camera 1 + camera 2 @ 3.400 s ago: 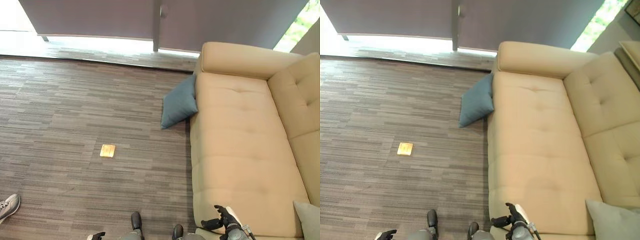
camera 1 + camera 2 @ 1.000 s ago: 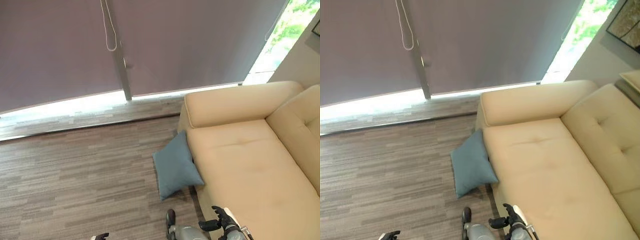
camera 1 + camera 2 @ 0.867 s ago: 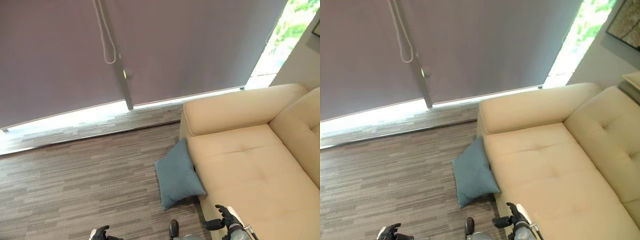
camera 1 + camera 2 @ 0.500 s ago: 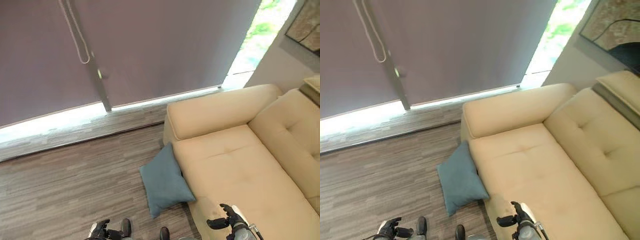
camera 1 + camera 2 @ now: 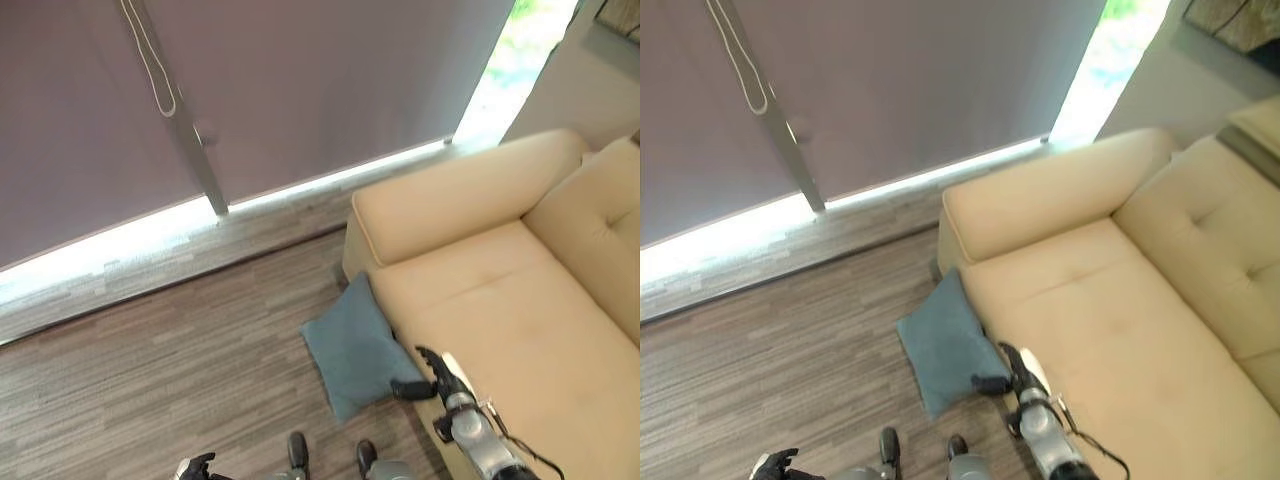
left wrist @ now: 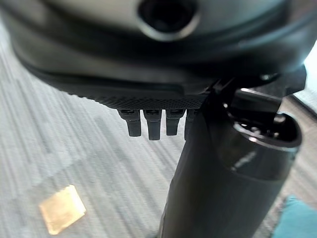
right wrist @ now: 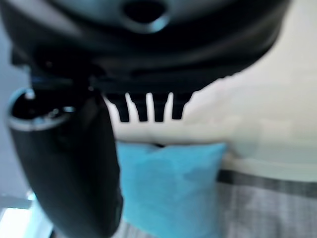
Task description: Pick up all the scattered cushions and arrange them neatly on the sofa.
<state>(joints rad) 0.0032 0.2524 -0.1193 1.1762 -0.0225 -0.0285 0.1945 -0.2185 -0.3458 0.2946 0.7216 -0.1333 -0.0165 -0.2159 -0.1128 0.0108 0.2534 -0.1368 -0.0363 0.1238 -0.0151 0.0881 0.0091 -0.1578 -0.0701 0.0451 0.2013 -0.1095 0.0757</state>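
Note:
A blue cushion (image 5: 352, 346) lies on the floor, leaning against the front corner of the beige sofa (image 5: 500, 300). My right hand (image 5: 432, 374) hovers just to the right of the cushion's near corner, over the sofa's front edge. It is open, with its thumb pointing at the cushion and nothing held. The right wrist view has the cushion (image 7: 168, 183) just past the straight fingers (image 7: 147, 111). My left hand (image 5: 195, 467) hangs low over the floor at the bottom edge, open and empty.
A grey blind (image 5: 300, 90) with a metal post (image 5: 195, 150) and a looped cord (image 5: 150, 60) closes the far side. Grey plank carpet (image 5: 180, 350) spreads left of the sofa. A small brass floor plate (image 6: 62, 215) lies below my left hand.
The camera has shifted. My right hand has reached forward, from low over the seat's front edge to beside the cushion's near corner. The left hand stays low.

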